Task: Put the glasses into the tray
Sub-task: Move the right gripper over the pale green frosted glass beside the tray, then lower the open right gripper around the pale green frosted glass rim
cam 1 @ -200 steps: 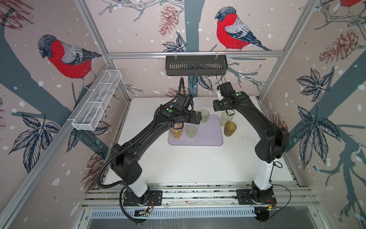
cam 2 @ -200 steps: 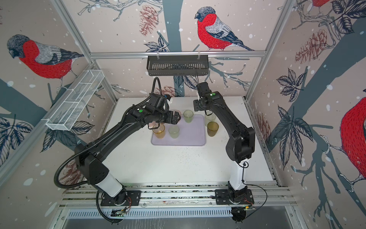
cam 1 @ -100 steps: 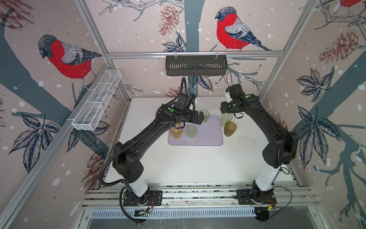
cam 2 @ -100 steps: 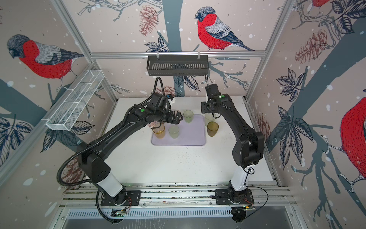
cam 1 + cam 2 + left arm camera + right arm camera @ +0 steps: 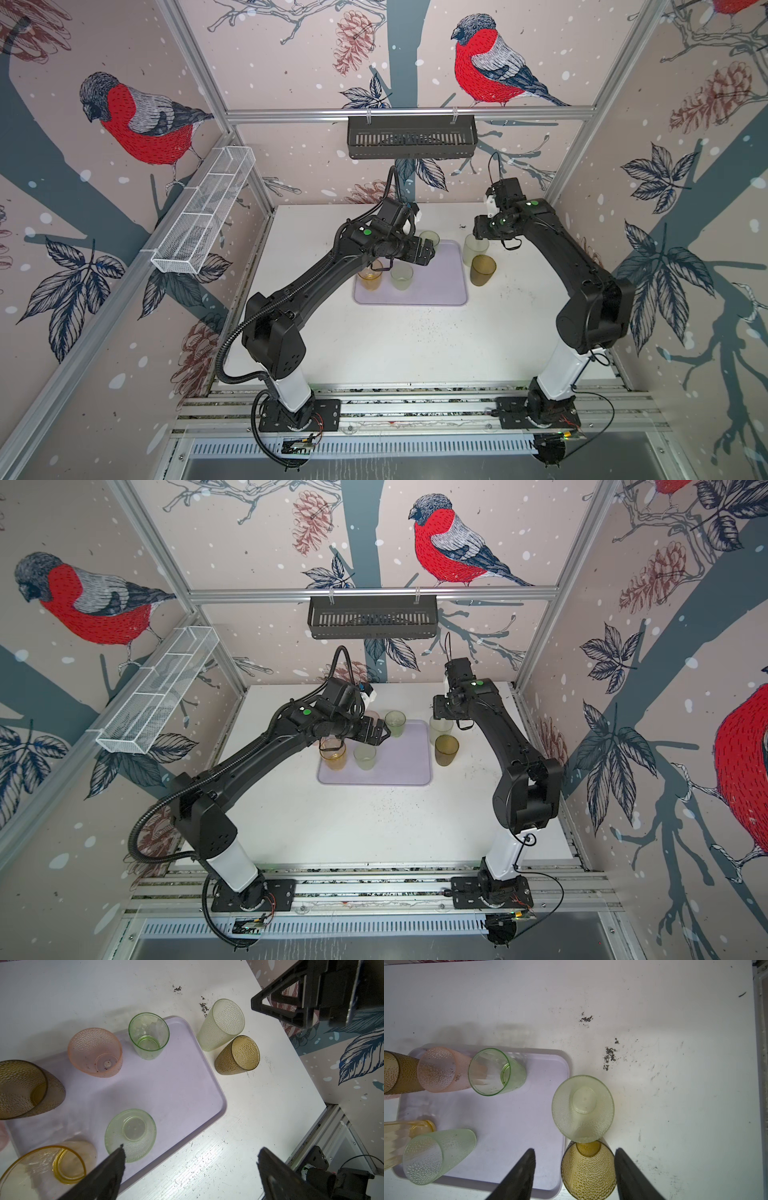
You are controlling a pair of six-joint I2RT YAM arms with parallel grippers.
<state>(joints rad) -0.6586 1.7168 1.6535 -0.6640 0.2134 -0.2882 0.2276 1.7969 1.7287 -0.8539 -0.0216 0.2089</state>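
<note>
While your left gripper (image 5: 190, 1164) hangs wide open, empty, over tray (image 5: 187, 1084), right gripper (image 5: 574, 1167) straddles amber glass (image 5: 588, 1169) beside tray, jaws parted, not gripping.

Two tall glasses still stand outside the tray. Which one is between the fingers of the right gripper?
The brownish-yellow glass, not the pale green glass touching it. The right gripper has open fingers on either side of it, above it.

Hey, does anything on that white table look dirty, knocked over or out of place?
Nothing is tipped. Dark crumbly specks litter the white table beyond the lilac tray. Two tall dimpled glasses, pale green and amber, stand outside the tray.
</note>
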